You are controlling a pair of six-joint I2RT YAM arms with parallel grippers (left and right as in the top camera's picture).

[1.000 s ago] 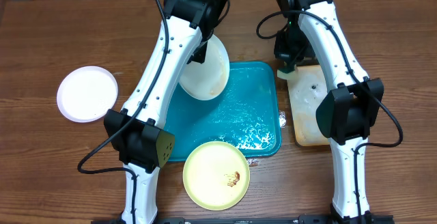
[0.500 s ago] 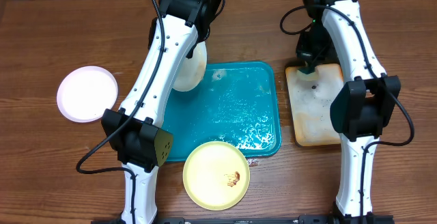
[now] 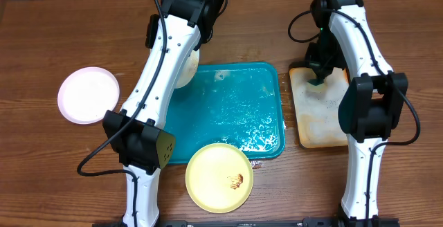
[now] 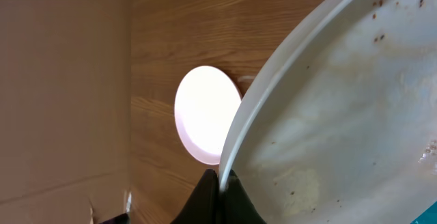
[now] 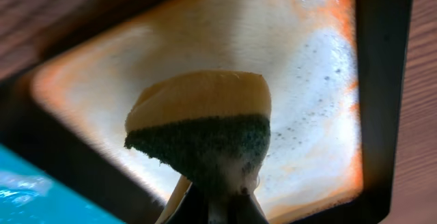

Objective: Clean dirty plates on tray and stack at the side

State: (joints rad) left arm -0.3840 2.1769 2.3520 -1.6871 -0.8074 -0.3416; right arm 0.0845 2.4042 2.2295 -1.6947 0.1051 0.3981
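At the left edge of the worktop, well apart from the teal tray, one white plate lies flat and looks clean. I judge it the first finished piece and the start of the stack, though nothing rests on it yet.

Over the tray's far left corner the left fingers are clenched on the rim of a second white plate. It hangs tilted and is mostly hidden under the arm in the overhead view. The left wrist view shows a scatter of small brown specks and a dull film on its face, so I would not say its washing is done. With no sponge near it, it looks closer to being carried aside than scrubbed.

The right fingers are clamped on a sponge, yellow with a dark green scouring face. They hold it above the stained tan tray, which sits just beside the teal tray on the right.

The yellow-green plate lies on the worktop at the teal tray's near edge, its rim touching or just overlapping it. It carries a brown smear near the middle and is plainly unwashed. The teal tray itself holds only water and suds.

By my reckoning one plate of three is done, one is in hand and one is left, and the stacking remains. No brand, label or writing can be read anywhere.
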